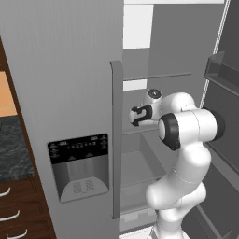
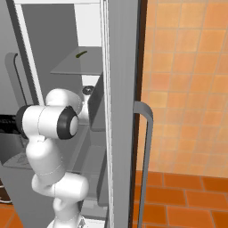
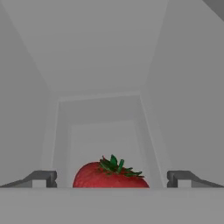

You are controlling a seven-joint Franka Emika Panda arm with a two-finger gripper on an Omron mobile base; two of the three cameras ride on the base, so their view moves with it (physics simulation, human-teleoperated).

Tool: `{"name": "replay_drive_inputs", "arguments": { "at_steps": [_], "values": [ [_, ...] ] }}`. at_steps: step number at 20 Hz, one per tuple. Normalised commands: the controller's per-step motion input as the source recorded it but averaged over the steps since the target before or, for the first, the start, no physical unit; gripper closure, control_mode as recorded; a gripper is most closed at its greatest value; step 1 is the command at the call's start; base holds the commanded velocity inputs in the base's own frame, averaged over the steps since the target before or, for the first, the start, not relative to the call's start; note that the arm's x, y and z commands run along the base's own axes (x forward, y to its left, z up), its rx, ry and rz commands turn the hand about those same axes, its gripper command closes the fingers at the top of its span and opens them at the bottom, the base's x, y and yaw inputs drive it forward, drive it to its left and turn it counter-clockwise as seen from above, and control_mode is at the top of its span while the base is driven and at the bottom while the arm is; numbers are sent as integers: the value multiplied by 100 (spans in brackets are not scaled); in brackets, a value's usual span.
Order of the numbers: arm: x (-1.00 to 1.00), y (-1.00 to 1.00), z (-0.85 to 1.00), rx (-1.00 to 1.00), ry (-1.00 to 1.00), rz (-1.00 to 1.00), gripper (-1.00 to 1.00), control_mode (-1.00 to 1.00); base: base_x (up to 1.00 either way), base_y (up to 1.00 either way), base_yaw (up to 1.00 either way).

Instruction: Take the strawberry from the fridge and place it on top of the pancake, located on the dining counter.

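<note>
Inside the fridge (image 1: 70,93), the hand view alone reveals the strawberry (image 3: 109,175) — between wide-open, empty jaws.

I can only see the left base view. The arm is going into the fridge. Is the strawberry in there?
Observer: Yes. In the hand view the strawberry sits right between the two fingertips.
Operator: Did the gripper grab it?
Observer: Not yet. The gripper is open, with a gap between each tip and the fruit.
Operator: Which way is its green top?
Observer: In the hand view the leaves point up and toward the camera.
Operator: Is there anything else in the fridge?
Observer: The right base view shows a small dark green thing on the shelf above the arm; it is too small to name.
</note>
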Motion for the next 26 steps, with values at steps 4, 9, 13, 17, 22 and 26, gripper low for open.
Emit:
{"name": "replay_drive_inputs", "arguments": {
  "at_steps": [4, 9, 13, 17, 22, 26],
  "values": [
    [0, 0, -11, 0, 0, 0, 100, -100, 0, 0, 0],
    [0, 0, 0, 0, 0, 0, 100, -100, 0, 0, 0],
    [-37, 0, -2, 0, -4, 0, 100, -100, 0, 0, 0],
    [-79, 0, 5, 0, -12, 0, 100, -100, 0, 0, 0],
    [-100, 0, 67, 0, -11, 0, 100, -100, 0, 0, 0],
    [-100, 0, 94, 0, -1, 0, 100, -100, 0, 0, 0]
  ]
}}
